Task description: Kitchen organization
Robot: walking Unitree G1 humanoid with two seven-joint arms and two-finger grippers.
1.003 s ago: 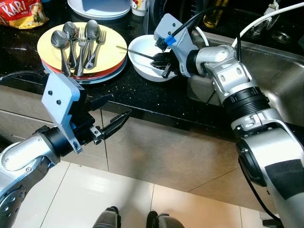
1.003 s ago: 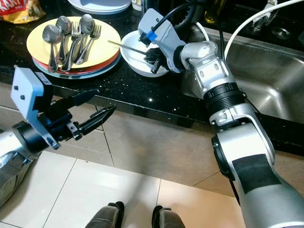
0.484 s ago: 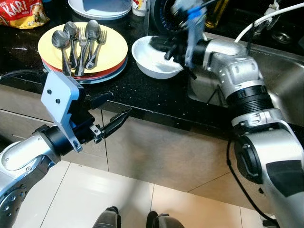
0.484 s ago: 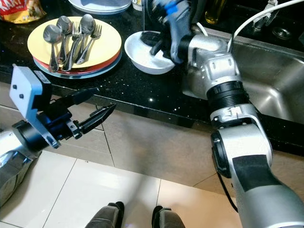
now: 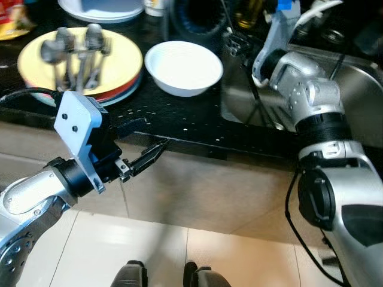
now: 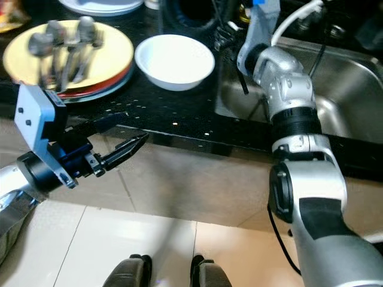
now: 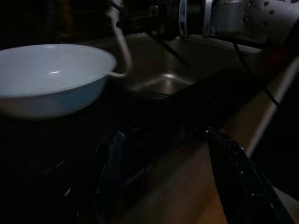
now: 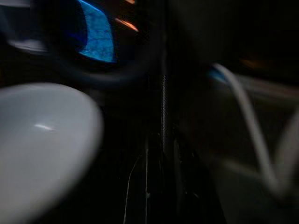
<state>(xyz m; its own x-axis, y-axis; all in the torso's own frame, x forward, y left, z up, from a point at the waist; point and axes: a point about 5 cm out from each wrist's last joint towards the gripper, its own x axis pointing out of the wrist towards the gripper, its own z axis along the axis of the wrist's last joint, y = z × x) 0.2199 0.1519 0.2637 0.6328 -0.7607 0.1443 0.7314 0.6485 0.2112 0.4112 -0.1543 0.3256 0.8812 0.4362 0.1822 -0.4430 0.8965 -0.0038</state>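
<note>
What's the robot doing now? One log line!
right tool: holds stick at sink | left tool: open, by counter | bowl: empty

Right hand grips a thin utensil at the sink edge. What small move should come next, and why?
Probably carry the right hand over the sink and lower it: the thin utensil hangs at the basin's near edge, clear of the white bowl.
</note>
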